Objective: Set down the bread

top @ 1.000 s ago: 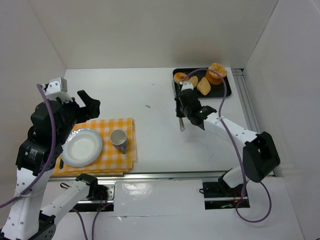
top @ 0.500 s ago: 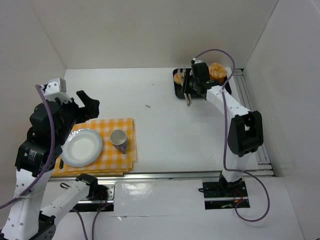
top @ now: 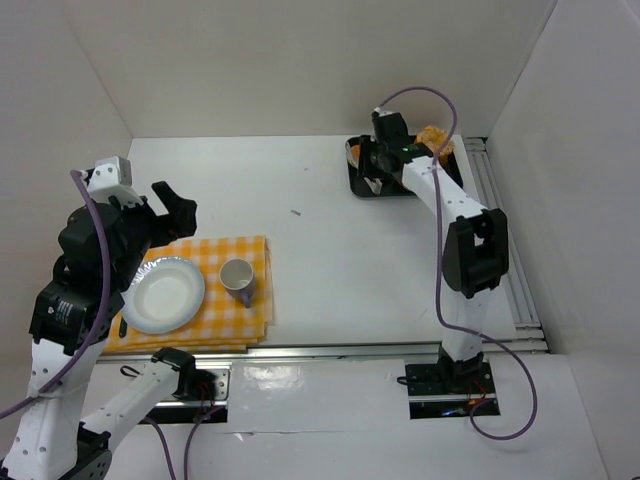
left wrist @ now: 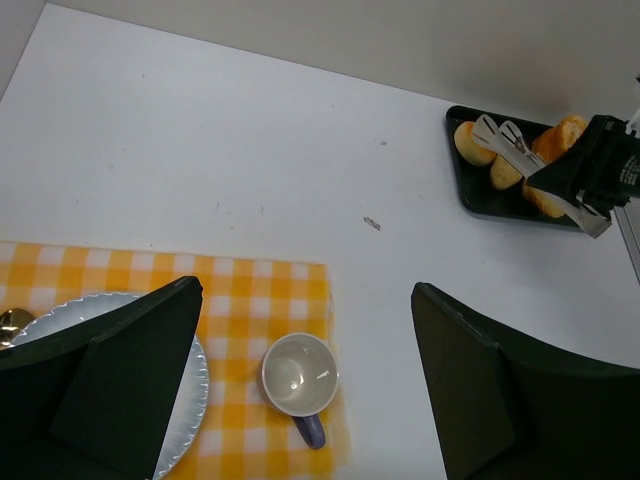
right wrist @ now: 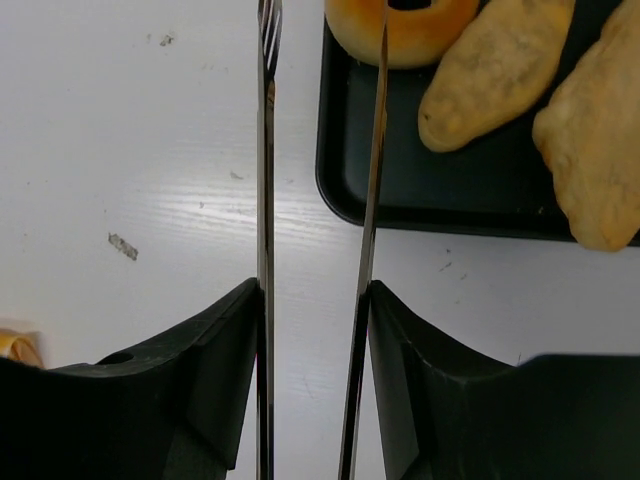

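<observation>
Several breads lie on a black tray (top: 400, 190) at the back right: a round bun (right wrist: 400, 30) and two long pieces (right wrist: 500, 70). My right gripper (top: 376, 163) is shut on metal tongs (right wrist: 266, 150). The tongs' two arms stand apart and empty, one over the white table and one over the tray's left rim (right wrist: 340, 190), pointing at the round bun. My left gripper (top: 175, 212) is open and empty, high above the yellow checked cloth (top: 225, 320). The cloth carries a white plate (top: 163, 293) and a purple-handled cup (top: 238, 277).
White walls close in the table at the back and on both sides. A rail (top: 495, 220) runs along the right edge beside the tray. A small dark speck (top: 297, 212) lies mid-table. The left wrist view also shows the tray (left wrist: 480, 195) and the tongs (left wrist: 505, 140).
My right arm has swung from mid-table back to the tray, carrying the tongs; they now hang at the tray's left edge. The left arm has barely moved.
</observation>
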{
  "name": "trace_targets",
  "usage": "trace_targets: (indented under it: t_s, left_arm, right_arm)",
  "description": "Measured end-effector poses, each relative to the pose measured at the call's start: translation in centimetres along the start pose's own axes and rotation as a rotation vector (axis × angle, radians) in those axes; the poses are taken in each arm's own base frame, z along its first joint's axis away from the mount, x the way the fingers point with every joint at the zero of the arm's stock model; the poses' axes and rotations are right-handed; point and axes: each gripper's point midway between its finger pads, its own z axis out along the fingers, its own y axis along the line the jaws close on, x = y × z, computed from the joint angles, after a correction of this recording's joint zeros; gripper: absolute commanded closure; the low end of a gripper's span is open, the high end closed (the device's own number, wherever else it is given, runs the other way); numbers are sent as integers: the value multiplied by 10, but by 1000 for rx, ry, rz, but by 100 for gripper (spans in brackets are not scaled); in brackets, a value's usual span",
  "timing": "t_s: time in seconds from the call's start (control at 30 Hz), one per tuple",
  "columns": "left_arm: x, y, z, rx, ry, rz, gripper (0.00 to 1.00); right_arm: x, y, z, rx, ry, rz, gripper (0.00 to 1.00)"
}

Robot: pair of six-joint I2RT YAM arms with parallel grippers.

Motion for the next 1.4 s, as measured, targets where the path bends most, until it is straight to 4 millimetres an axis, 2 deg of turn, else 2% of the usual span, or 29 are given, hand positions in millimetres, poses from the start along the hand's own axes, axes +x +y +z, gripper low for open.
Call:
trace_targets:
  t_s: [0.13,0.23,0.4,0.77,1.07,1.23,1.4]
  left_arm:
    - [0,1,0,-3,-1,0,1]
    - [-1,1,0,-7,-3,0,1]
    - [0,1,0,-7,-3,1,1]
    - [-1,3,0,-17,-7,4,1]
    - [-1,3,0,-18,-7,4,1]
    - [-1,3,0,-18,-7,4,1]
    - [-2,5,0,-25,-10,4,1]
  right_arm:
    - [-3,15,18,37,13,-70,44]
    - [4,20,34,64,44,-111,44]
    - [25,9,51,133,108,-144,44]
    - [32,-5,49,198,119,-159,44]
    - [20,-2,43,196,102,-160,44]
    - [-4,6,45,171,53,-151,52]
    - [0,5,49,163,72,-154,73]
